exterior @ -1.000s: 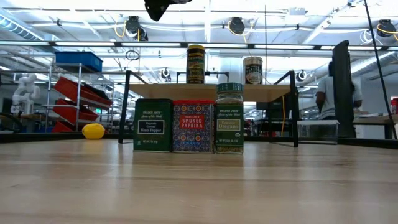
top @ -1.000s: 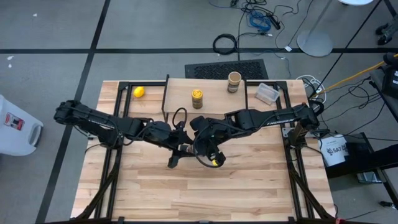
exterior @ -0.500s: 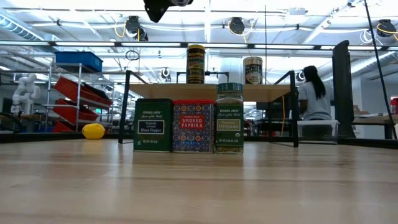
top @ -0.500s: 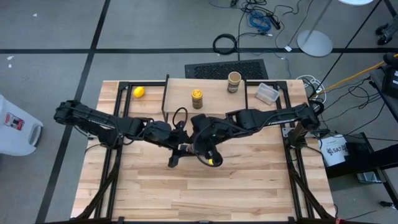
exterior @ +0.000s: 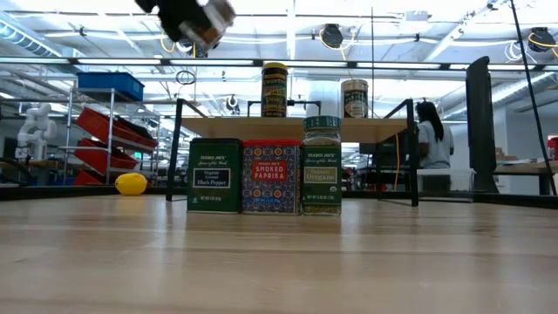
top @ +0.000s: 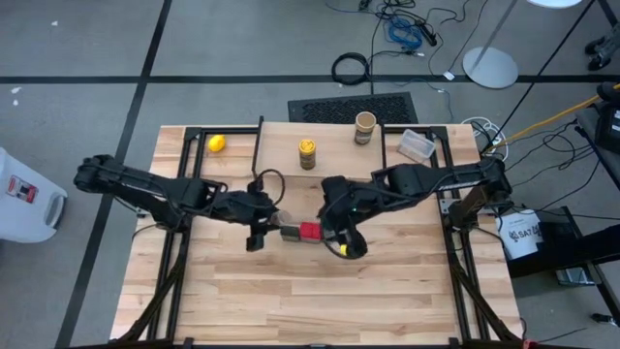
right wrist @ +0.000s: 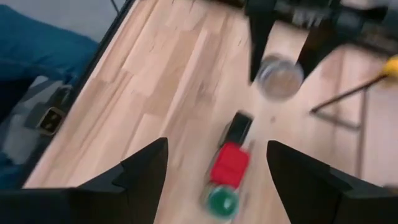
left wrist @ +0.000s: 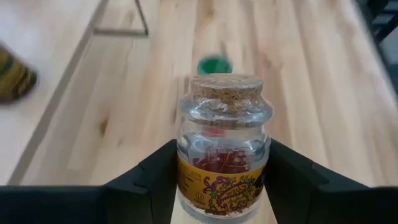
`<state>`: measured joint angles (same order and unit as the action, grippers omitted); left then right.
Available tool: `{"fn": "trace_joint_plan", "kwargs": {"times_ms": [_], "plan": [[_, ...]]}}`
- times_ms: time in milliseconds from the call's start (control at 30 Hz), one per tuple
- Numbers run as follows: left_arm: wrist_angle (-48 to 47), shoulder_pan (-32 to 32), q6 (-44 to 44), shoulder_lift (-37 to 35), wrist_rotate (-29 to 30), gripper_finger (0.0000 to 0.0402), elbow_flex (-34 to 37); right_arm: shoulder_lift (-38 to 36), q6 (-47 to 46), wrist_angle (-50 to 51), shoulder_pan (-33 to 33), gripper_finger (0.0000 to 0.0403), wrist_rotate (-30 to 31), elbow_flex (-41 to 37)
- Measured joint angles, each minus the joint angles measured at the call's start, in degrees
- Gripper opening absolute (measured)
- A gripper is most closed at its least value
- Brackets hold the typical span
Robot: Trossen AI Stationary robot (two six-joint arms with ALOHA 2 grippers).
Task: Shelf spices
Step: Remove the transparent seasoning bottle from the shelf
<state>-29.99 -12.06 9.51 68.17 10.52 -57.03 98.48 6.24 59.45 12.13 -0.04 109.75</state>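
Left claw clamped, right claw seemingly agape

In the left wrist view the saffron jar is cut off at its base by the picture's edge, and a green-lidded jar behind it is blurred and half hidden by the cork. The right wrist view is smeared: the red tin, the dark box and the green lid show no lettering. In the low view the left gripper is a blur at the top edge.

Bright overhead ceiling lights, soft shadows, right wrist view motion-blurred
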Motion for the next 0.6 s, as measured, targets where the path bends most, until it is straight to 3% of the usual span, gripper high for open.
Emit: {"fn": "trace_joint_plan", "kwargs": {"times_ms": [300, 600], "plan": [[3.02, -4.9, 9.5, -3.74, 5.78, 0.0199, 13.79, 0.26, -4.11, 1.25, 5.24, 0.0258, -0.08, 0.0], [28.13, -10.34, 11.85, -7.05, 15.55, 0.0199, 31.07, 0.28, -4.09, -3.33, 7.92, 0.0258, 0.01, 0.0]]}}
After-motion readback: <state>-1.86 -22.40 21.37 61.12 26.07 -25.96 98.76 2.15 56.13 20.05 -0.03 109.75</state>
